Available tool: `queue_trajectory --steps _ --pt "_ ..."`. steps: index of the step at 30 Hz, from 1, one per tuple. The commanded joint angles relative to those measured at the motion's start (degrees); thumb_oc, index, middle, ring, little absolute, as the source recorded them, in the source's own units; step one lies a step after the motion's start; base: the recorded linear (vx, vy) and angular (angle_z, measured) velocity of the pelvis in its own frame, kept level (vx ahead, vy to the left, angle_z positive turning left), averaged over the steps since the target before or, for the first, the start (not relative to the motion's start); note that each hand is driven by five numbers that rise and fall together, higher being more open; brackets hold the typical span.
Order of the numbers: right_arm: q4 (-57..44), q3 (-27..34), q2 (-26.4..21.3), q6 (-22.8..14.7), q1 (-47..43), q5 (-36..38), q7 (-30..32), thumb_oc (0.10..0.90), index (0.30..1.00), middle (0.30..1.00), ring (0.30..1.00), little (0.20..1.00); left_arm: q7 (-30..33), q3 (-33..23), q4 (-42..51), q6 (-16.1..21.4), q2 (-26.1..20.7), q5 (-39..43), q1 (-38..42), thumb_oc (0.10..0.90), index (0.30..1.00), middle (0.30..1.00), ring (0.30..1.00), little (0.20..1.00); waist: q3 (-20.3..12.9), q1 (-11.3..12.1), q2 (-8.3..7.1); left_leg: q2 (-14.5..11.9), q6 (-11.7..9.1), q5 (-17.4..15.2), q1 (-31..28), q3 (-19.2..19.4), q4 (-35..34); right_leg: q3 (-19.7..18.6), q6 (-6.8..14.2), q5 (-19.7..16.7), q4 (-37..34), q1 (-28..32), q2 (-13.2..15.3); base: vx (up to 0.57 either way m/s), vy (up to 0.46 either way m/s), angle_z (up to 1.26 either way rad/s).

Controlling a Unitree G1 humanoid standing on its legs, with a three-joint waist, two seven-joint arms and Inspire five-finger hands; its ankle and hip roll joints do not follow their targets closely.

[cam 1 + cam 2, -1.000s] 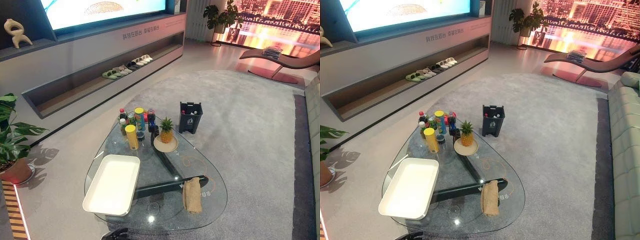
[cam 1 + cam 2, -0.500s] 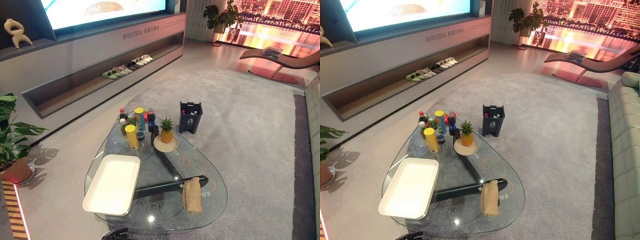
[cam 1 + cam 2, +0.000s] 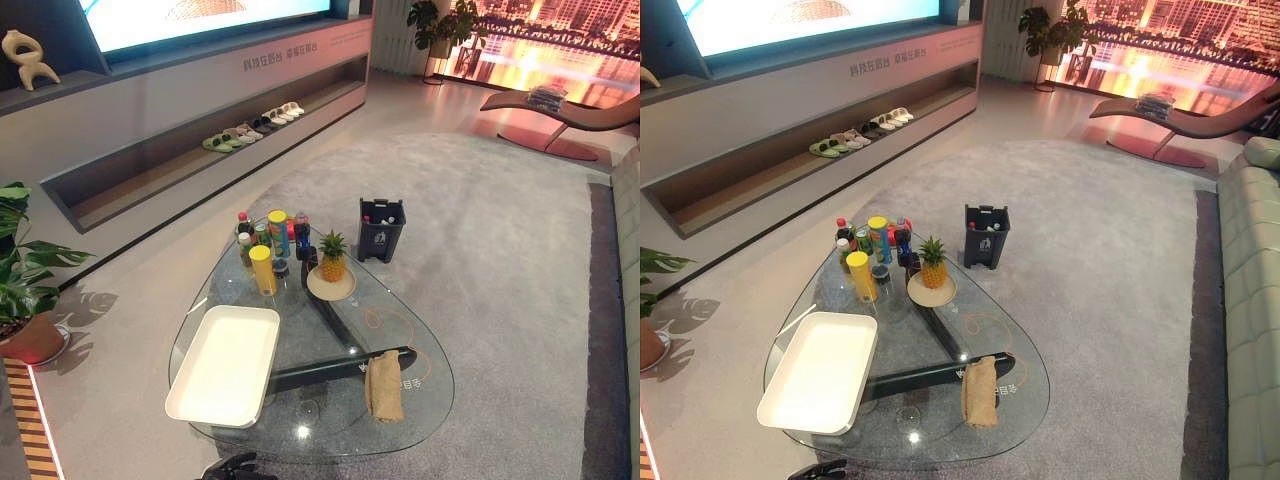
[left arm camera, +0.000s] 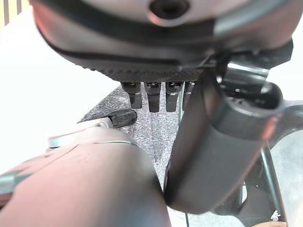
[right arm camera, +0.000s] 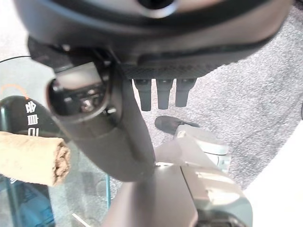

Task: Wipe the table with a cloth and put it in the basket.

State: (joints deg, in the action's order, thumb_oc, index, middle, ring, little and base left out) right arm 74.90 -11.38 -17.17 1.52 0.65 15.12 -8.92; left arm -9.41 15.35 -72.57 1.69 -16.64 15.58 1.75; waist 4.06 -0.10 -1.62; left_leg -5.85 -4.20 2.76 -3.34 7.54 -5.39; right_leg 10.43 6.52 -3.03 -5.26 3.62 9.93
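A rolled brown cloth (image 3: 384, 385) lies on the glass table (image 3: 400, 330) near its front right edge, above the table's dark leg. An empty white tray-like basket (image 3: 222, 365) sits on the front left of the table. My left hand (image 4: 161, 71) hangs open and holds nothing, with grey carpet past its straight fingers (image 4: 153, 97). My right hand (image 5: 161, 71) is open too and hangs just off the table's edge. In the right wrist view the cloth (image 5: 31, 158) lies on the glass, apart from that hand.
Several bottles and cans (image 3: 268, 245) stand at the table's far end beside a pineapple (image 3: 332, 258) on a plate (image 3: 331, 290). A dark bin (image 3: 381, 230) stands on the carpet behind the table. A potted plant (image 3: 25, 290) is far left, a sofa (image 3: 1250, 300) right.
The whole picture has shifted a little, so the camera has moved. The cloth, the basket and the other things on the table lie where they were.
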Motion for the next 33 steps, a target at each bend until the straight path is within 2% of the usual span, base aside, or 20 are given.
queue_trajectory --steps 1,10,11,12,15,18,20,26,29,33 --pt "1.65 -3.25 0.63 1.14 -4.75 0.86 -1.6 0.8 0.9 0.9 0.9 0.9 1.17 0.81 -1.78 1.41 1.2 2.17 6.11 0.8 0.9 0.9 0.9 0.9 4.88 0.48 2.11 0.54 1.72 0.09 3.59 -4.69 0.39 -0.6 0.98 -2.55 0.93 -2.79 1.1 -0.06 0.007 0.0" --pt "-0.14 -5.1 -0.95 2.0 -10.19 3.12 -0.18 0.8 0.9 0.9 0.9 0.9 2.76 0.61 -0.72 3.0 -0.1 7.17 11.78 0.8 0.9 0.9 0.9 0.9 12.59 0.41 2.95 1.31 1.72 2.69 12.12 -5.52 0.39 -1.73 0.73 -4.89 0.85 -11.53 1.06 -0.15 0.015 0.0" --pt "-0.59 -5.54 -1.59 2.47 -11.51 3.51 -0.05 0.8 0.9 0.9 0.9 0.9 2.96 0.72 -0.27 3.01 -0.49 8.13 13.02 0.8 0.9 0.9 0.9 0.9 14.28 0.43 2.98 1.38 1.77 3.04 13.76 -5.21 0.39 -2.02 0.77 -5.13 1.39 -13.47 1.12 -0.15 0.025 0.0" --pt "-0.6 -5.58 -1.65 2.48 -11.66 3.6 -0.06 0.8 0.9 0.9 0.9 0.9 2.99 0.74 -0.26 3.02 -0.5 8.2 13.19 0.8 0.9 0.9 0.9 0.9 14.41 0.44 2.98 1.38 1.77 3.08 13.94 -5.18 0.39 -2.07 0.75 -5.14 1.46 -13.66 1.1 -0.19 0.023 -0.04" --pt "-0.73 -5.96 -3.32 1.98 -14.0 4.99 -0.33 0.8 0.9 0.9 0.9 0.9 3.46 1.45 -0.58 3.33 -0.43 10.32 16.63 0.8 0.9 0.9 0.9 0.9 18.41 0.78 3.24 1.54 1.81 4.53 16.88 -6.11 0.39 -2.5 0.38 -4.52 4.95 -17.46 1.13 -0.13 0.016 -0.02" --pt "-1.11 -5.29 -3.82 1.47 -14.26 5.04 -0.37 0.8 0.9 0.9 0.9 0.9 2.73 1.61 -0.16 4.38 -0.7 11.35 16.61 0.8 0.9 0.9 0.9 0.9 20.15 0.77 3.63 1.88 2.06 4.88 17.77 -6.35 0.47 -3.05 0.33 -3.94 6.65 -18.99 1.4 -0.08 0.025 -0.04" --pt "-1.16 -5.33 -4.26 0.18 -15.21 5.48 0.33 0.8 0.9 0.9 0.9 0.9 2.79 2.24 0.29 5.72 -0.93 13.01 17.75 0.8 0.9 0.9 0.9 0.9 22.04 0.77 3.97 2.28 2.11 5.4 20.27 -6.32 1.63 -3.44 0.3 -3.65 8.93 -22.1 1.68 -0.16 0.02 -0.01" --pt "-2.65 -5.56 -5.47 -2.13 -17.65 7.33 2.41 0.8 0.9 0.9 0.9 0.9 4.26 2.33 2.12 7.68 -1.53 15.4 20.28 0.8 0.9 0.9 0.9 0.9 25.69 0.48 3.72 3.04 2.32 3.85 29.74 -7.24 13.33 -4.1 -0.6 -1.64 18.57 -30.87 1.62 -0.13 -0.019 0.01" --pt "-3.71 -6.03 -5.92 -4.44 -18.54 7.1 5.38 0.8 0.9 0.9 0.9 0.9 7.47 2.2 3.81 9.29 -2.35 16.49 21.11 0.8 0.9 0.9 0.9 0.9 25.74 0.6 3.52 3.1 2.74 2.23 36.4 -8.01 20.33 -4.59 -1.37 0.18 24.46 -36.75 1.26 -0.09 -0.057 0.08" --pt "-4.84 -6.01 -6.08 -5.93 -19.1 6.62 8.0 0.8 0.9 0.9 0.9 0.9 9.4 1.41 4.74 9.28 -3.0 17.18 21.06 0.8 0.9 0.9 0.9 0.9 25.74 0.8 3.28 3.17 3.15 0.22 42.18 -8.98 27.05 -5.83 -2.29 2.27 30.13 -41.95 0.56 -0.03 -0.023 0.04"
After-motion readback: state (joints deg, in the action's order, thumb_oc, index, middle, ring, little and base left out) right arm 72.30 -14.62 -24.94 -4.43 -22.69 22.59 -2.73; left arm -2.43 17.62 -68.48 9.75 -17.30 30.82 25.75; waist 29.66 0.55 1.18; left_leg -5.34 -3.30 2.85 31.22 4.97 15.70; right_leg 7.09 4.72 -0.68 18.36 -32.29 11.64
